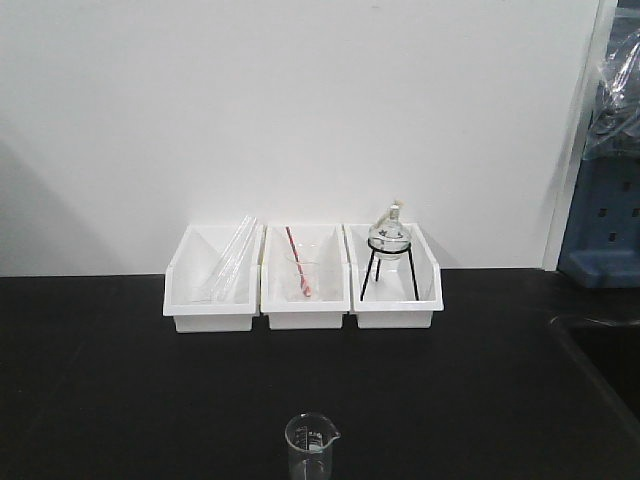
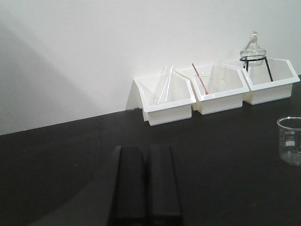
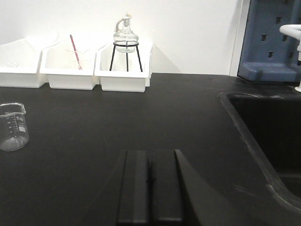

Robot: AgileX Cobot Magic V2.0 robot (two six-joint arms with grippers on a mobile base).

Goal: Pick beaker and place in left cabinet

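the beaker (image 1: 311, 440) stands upright on the black countertop (image 1: 120, 380), well in front of the middle bin (image 1: 305, 300) and nearly in line with it. in the front view its spout points right. it stands free of both grippers.

the middle bin sits against the white wall (image 1: 300, 100) and holds a clear beaker with a red rod (image 1: 302, 272) leaning in it. set tight against the middle bin's left side is another white bin (image 1: 212, 300) with long glass tubes (image 1: 232, 258) slanted inside. tight against its right side is a third bin (image 1: 398, 300) holding a round flask (image 1: 389, 235) on a black tripod (image 1: 390, 275). well to the right of the middle bin a sink (image 3: 270, 136) is let into the countertop, with a blue pegged rack (image 3: 273, 37) behind it.

the left gripper (image 2: 146, 149) is held level well above the countertop, in front and to the left of the middle bin. its dark fingers (image 2: 129, 179) are pressed together with only a thin seam between them, and they hold nothing. the right gripper (image 3: 150, 153) is in front and to the right of the middle bin, its fingers likewise pressed together and empty.
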